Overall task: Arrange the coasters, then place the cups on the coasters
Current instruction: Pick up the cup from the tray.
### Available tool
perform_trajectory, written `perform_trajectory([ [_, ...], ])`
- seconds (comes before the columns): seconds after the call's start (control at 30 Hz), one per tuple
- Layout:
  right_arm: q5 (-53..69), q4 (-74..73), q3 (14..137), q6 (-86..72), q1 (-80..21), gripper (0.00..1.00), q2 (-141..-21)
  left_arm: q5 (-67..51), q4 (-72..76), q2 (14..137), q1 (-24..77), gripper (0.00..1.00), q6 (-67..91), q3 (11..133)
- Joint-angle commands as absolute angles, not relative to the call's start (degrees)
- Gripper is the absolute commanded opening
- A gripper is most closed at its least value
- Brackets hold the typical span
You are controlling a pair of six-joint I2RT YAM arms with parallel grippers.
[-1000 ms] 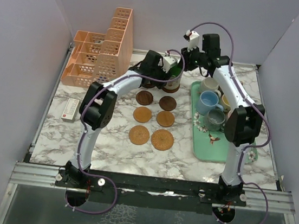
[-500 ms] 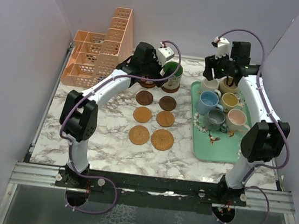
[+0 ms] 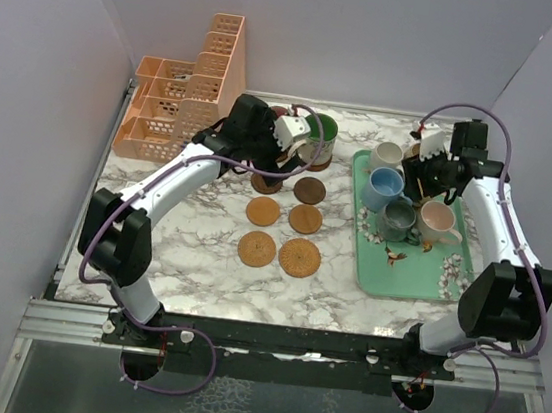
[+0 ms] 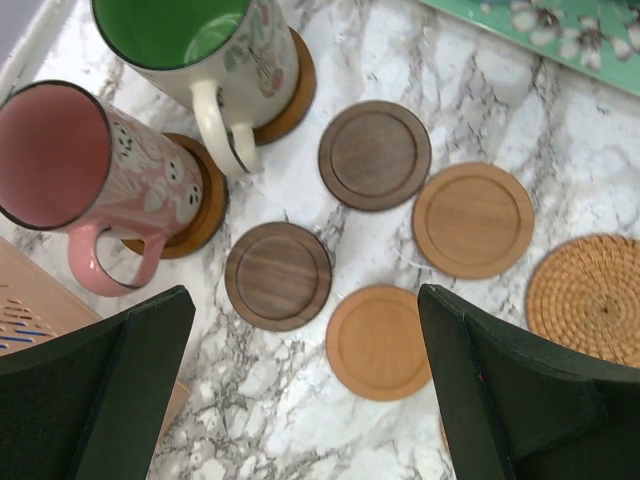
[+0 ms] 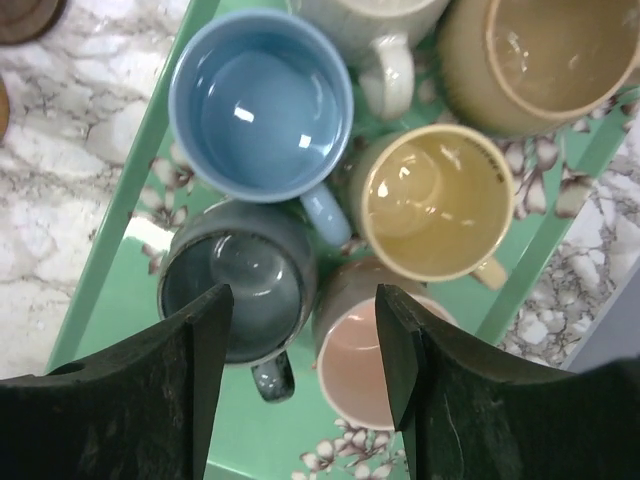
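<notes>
Left gripper (image 4: 300, 298), jaws spread wide and holding nothing, hangs above the far middle of the white marble-patterned table (image 3: 189, 256), with the peach plastic lattice organiser (image 3: 184, 95) to its left at the back edge. Beside this gripper two patterned ceramic mugs stand upright, each on a brown wooden coaster: the pink mug with a rose-red inside (image 4: 55, 160) and, to its right, the cream mug with a green inside (image 4: 180, 30). Nearer the arms, six bare round coasters lie flat in two columns of three, close together but apart: a dark walnut disc (image 4: 278, 275), a second dark disc (image 4: 374, 154), a light wooden disc (image 4: 377, 342), a second light disc (image 4: 473, 219), an orange-brown disc (image 3: 257, 249) and a woven rattan disc (image 4: 590, 300). Further right, the mint-green floral rectangular tray (image 3: 403, 283) carries six mugs clustered at its far end: cream-lined mug (image 3: 385, 155), blue-lined mug (image 5: 260, 105), grey-lined mug (image 5: 250, 280), yellow-lined mug (image 5: 435, 200), tan-lined mug (image 5: 550, 50) and pale-pink-lined mug (image 5: 350, 370). Right gripper (image 5: 300, 295), jaws parted and gripping nothing, hovers over the grey-lined and pale-pink-lined mugs.
</notes>
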State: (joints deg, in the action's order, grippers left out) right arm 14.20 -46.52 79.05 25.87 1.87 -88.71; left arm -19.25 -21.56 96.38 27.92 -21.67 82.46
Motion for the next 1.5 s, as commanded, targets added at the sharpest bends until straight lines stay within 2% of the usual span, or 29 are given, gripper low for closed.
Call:
perform_trajectory([
  [0.0,10.77,-47.84,74.95,28.34,1.71,0.59,-84.55,-23.06,-24.37,92.08,28.74,0.99,-26.2,79.34],
  [0.23,7.6,-47.92,75.29,29.5,2.72,0.56,-83.91,-22.22,-24.49,90.3,29.6,0.97,-27.34,75.53],
  [0.67,25.5,-44.51,81.9,22.81,2.64,0.45,-91.98,-22.71,-23.82,90.03,31.59,0.91,-25.41,74.23],
  [0.9,26.87,-38.15,84.0,20.47,2.2,0.46,-94.72,-24.53,-21.63,86.74,31.79,0.89,-25.48,71.17],
  [1.13,23.31,-36.2,90.78,17.1,2.04,0.45,-100.83,-23.13,-21.33,86.5,31.75,0.89,-26.63,71.46],
  [1.47,24.63,-38.45,102.94,24.51,1.53,0.48,-112.09,-22.7,-22.47,89.8,31.75,0.89,-27.65,73.42],
])
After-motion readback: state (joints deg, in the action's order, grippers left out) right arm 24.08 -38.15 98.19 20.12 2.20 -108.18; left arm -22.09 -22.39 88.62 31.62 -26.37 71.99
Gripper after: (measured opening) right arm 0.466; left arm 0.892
